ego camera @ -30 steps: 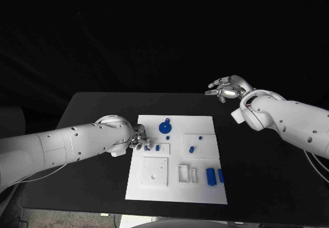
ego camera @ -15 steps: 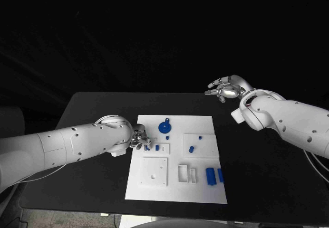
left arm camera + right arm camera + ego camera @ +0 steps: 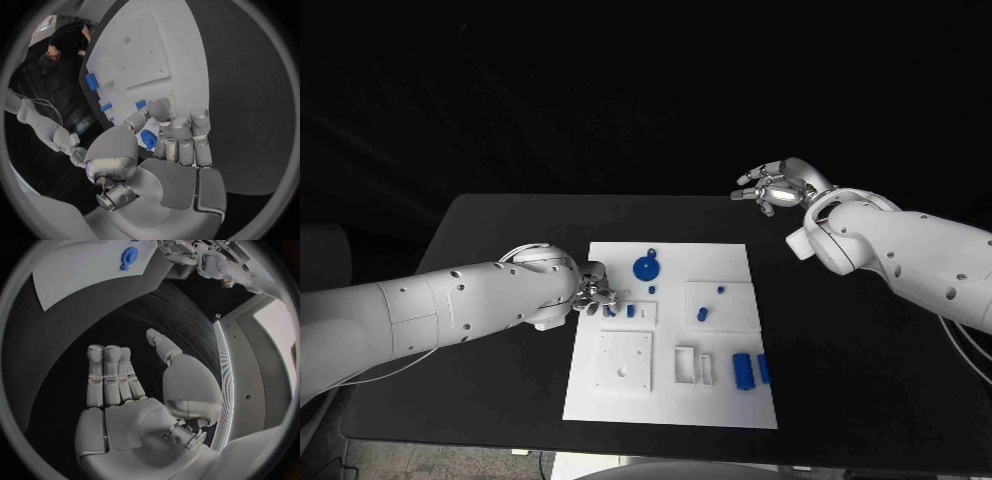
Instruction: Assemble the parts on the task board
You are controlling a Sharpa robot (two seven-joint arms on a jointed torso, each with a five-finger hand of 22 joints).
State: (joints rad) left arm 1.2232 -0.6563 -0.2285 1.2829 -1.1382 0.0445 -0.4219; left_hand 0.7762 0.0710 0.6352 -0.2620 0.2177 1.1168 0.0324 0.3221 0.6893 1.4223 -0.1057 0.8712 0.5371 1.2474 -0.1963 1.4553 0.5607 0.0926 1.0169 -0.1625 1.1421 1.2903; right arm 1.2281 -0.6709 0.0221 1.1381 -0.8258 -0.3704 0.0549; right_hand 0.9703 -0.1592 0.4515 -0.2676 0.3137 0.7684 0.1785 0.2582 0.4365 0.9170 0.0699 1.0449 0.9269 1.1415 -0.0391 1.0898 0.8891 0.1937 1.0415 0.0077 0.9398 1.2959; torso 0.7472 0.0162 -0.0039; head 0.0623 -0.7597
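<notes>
The white task board lies in the middle of the black table. My left hand sits at the board's left edge and pinches a small blue part between thumb and fingers, close over the board. A round blue part stands just beyond that hand. Small blue pieces lie mid-board and two larger blue blocks at the near right. My right hand hangs raised past the table's far right corner, fingers apart and holding nothing; its palm faces the dark table.
A white square insert and a narrow white frame sit on the board's near half. Black table surrounds the board on all sides. The left arm lies along the table's left side.
</notes>
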